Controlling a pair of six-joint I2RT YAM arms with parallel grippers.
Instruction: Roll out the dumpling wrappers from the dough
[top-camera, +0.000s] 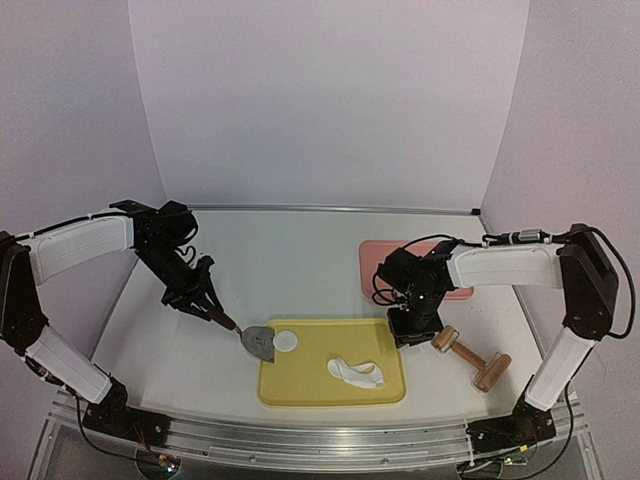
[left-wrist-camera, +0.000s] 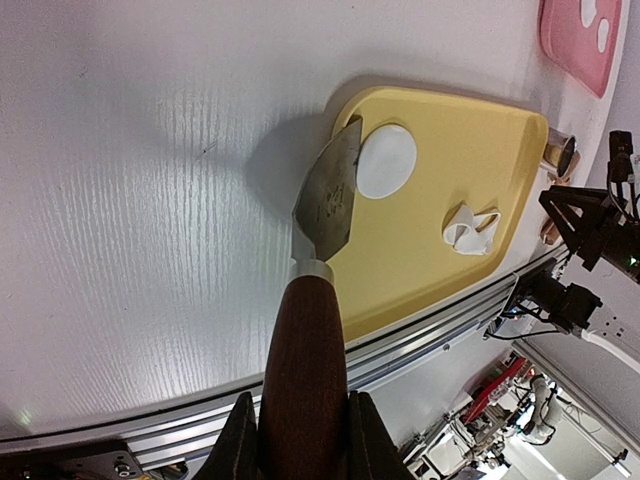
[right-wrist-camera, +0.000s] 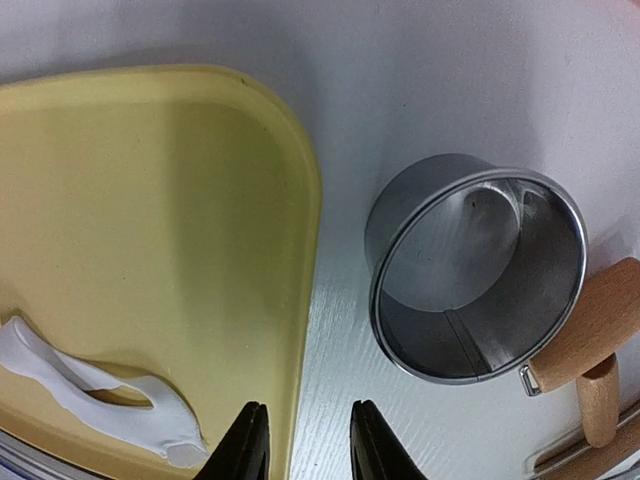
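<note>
While the left gripper (left-wrist-camera: 303, 438) clamps one spatula (left-wrist-camera: 326, 200), one flat, white, round wrapper (left-wrist-camera: 386, 161) lies on one yellow board (left-wrist-camera: 455, 125); right gripper (right-wrist-camera: 305, 440) gapes empty.

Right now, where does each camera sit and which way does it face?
Top external: above and behind the robot, looking down at the table; both arms show.
Left wrist: on the left gripper, looking along the scraper to the yellow board; its fingers show.
Right wrist: on the right gripper, looking down at the ring cutter; its fingers show.
Shared: all three show that board and the dough scrap.
</note>
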